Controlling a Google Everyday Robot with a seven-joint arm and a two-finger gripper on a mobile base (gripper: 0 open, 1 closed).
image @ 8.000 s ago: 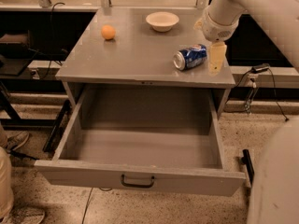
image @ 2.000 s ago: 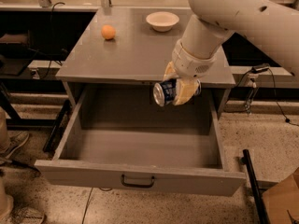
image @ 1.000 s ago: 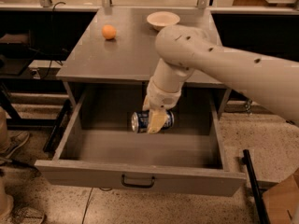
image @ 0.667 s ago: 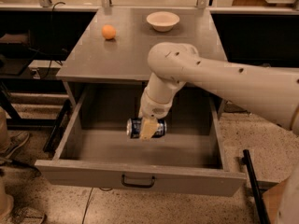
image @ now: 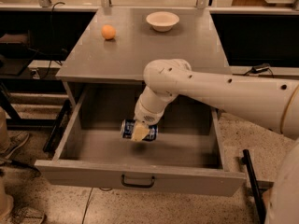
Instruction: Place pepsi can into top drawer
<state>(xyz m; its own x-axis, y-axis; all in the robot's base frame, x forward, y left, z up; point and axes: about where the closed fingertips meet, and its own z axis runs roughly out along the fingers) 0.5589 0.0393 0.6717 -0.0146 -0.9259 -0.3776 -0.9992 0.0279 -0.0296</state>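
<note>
The top drawer (image: 88,171) is pulled wide open below the grey table top, its dark handle at the centre of the front panel. My gripper (image: 139,131) is inside the drawer's opening, shut on the blue pepsi can (image: 127,129). The can lies on its side in the fingers, left of the drawer's middle and low over the drawer floor. I cannot tell whether the can touches the floor. My white arm reaches in from the right.
An orange ball (image: 108,31) and a white bowl (image: 162,20) sit on the table top (image: 140,55) behind the drawer. A dark post (image: 252,185) stands by the drawer's right front corner. Cables and dark shelving lie to the left.
My gripper lifted the can off the table top, carried it forward over the edge and down into the open drawer, moving left. In the last second it sank lower.
</note>
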